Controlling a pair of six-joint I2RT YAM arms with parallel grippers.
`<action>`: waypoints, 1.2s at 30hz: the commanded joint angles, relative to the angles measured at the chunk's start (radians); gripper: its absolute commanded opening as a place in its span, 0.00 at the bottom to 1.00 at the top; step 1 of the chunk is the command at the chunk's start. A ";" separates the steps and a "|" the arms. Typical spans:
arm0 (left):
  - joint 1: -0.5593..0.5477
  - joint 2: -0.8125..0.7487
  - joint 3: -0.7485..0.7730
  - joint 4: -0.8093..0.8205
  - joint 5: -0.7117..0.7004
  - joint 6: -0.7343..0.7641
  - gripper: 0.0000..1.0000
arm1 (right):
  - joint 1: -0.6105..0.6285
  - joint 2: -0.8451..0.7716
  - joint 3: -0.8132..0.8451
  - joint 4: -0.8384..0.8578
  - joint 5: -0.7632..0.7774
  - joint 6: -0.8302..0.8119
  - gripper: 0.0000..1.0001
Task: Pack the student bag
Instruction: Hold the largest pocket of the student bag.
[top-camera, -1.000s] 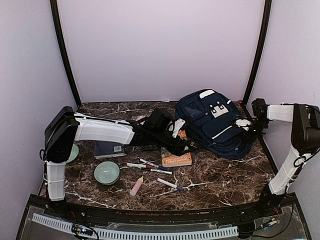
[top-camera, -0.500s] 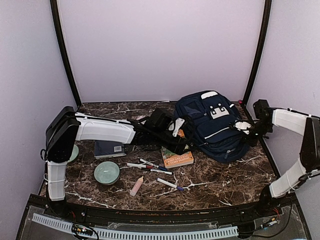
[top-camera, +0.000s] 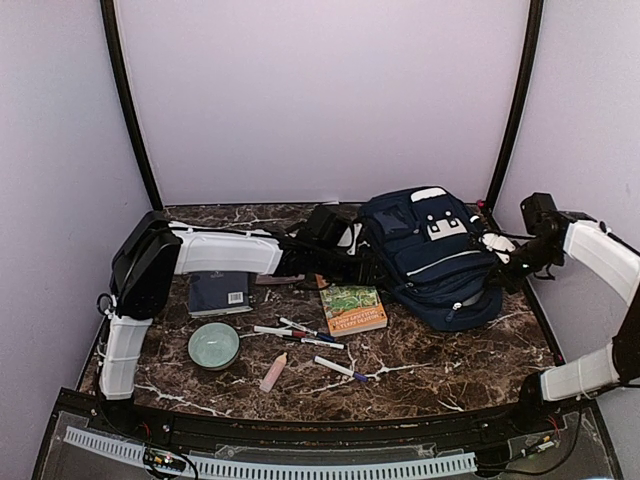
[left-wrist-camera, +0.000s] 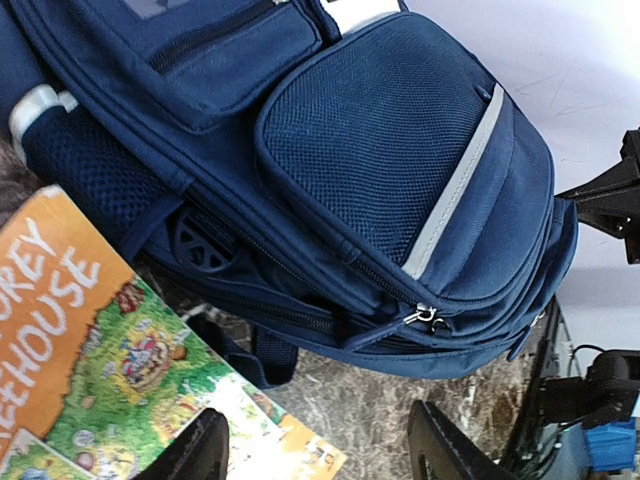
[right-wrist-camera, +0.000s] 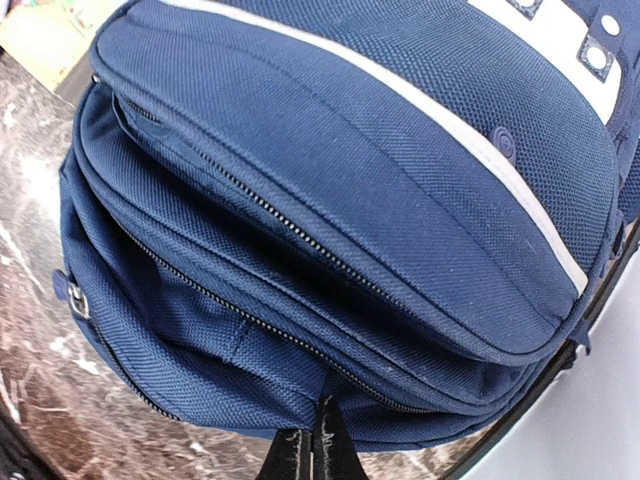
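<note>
The student bag (top-camera: 430, 255) is a big navy backpack with grey stripes, lying at the back right of the marble table. It fills the left wrist view (left-wrist-camera: 380, 150) and the right wrist view (right-wrist-camera: 350, 200); its zips look partly open. My right gripper (top-camera: 508, 262) is at the bag's right end, its fingers (right-wrist-camera: 313, 445) shut on a fold of the bag's lower fabric. My left gripper (top-camera: 368, 268) is at the bag's left side, open and empty (left-wrist-camera: 318, 425), over the table between the bag and a colourful book.
A colourful picture book (top-camera: 352, 308) lies just left of the bag's front, also in the left wrist view (left-wrist-camera: 90, 360). A flat navy book (top-camera: 220, 293), a green bowl (top-camera: 214, 345), several markers (top-camera: 300, 333) and a pink tube (top-camera: 273, 372) lie towards the front left.
The bag has shifted slightly right. My right arm pulled right with it. My left gripper moved back, and the colourful book is now mostly uncovered.
</note>
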 joint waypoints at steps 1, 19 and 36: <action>-0.012 0.066 0.014 0.056 0.095 -0.097 0.63 | 0.002 -0.051 0.039 -0.066 -0.080 0.086 0.00; -0.031 0.537 0.674 0.011 0.048 -0.088 0.64 | 0.014 -0.221 -0.036 -0.017 -0.205 0.162 0.00; -0.030 -0.070 -0.051 0.007 0.013 0.311 0.61 | 0.033 -0.146 -0.041 0.189 -0.326 0.305 0.00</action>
